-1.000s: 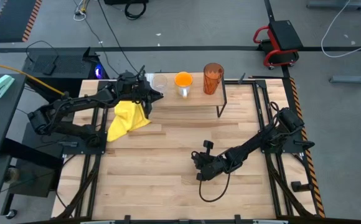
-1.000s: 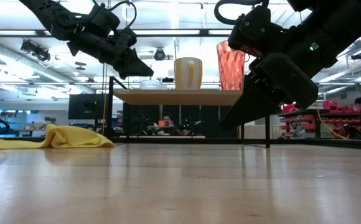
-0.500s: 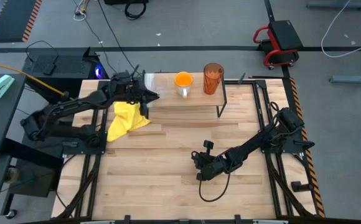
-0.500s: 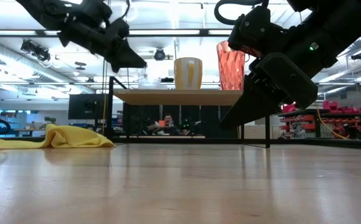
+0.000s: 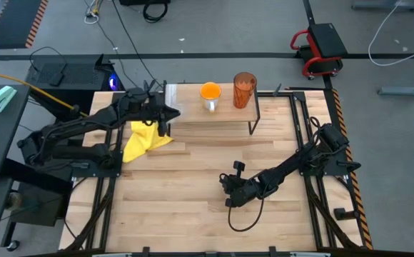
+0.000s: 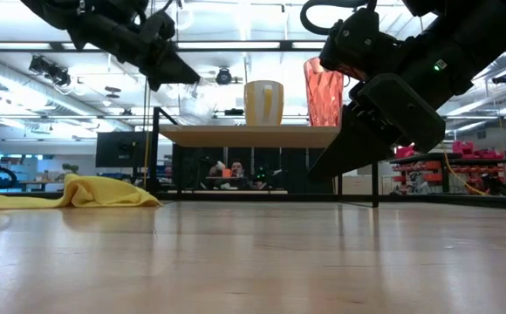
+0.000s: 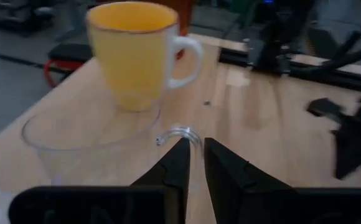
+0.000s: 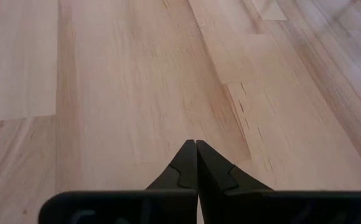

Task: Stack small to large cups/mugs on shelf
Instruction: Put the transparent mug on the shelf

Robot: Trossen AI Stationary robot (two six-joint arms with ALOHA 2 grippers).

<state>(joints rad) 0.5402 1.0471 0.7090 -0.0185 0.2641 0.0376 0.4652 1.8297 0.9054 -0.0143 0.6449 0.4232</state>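
Note:
On the light-wood shelf (image 5: 221,114) at the table's far edge stand the orange mug with the white handle (image 5: 210,93) and, to its right, the tall amber tumbler (image 5: 244,89). Both show on the shelf (image 6: 249,135) in the low view. My left gripper (image 5: 170,114) is at the shelf's left end, above the board, shut on the small clear glass cup (image 7: 93,140). In the left wrist view the orange mug (image 7: 134,53) stands just behind the cup. My right gripper (image 5: 228,200) is shut and low over the bare tabletop at the near middle. My left gripper pinches the glass cup's thin clear handle (image 7: 182,132) between its two fingertips. The fingers come nearly level from the table's left. The cup sits upright beside the fingers, mouth up. The gripper's own body hides its base, so I cannot tell whether it is clear of the shelf.
A crumpled yellow cloth (image 5: 144,137) lies on the table left of the shelf, below my left arm. The shelf's thin black legs (image 5: 253,121) stand at its right end. Bare wood lies between the shelf and my right gripper (image 8: 196,146).
My left gripper has risen and drawn back toward the table's left edge, away from the orange mug. The glass cup no longer shows at its place on the shelf beside the mug; it has gone along with the gripper.

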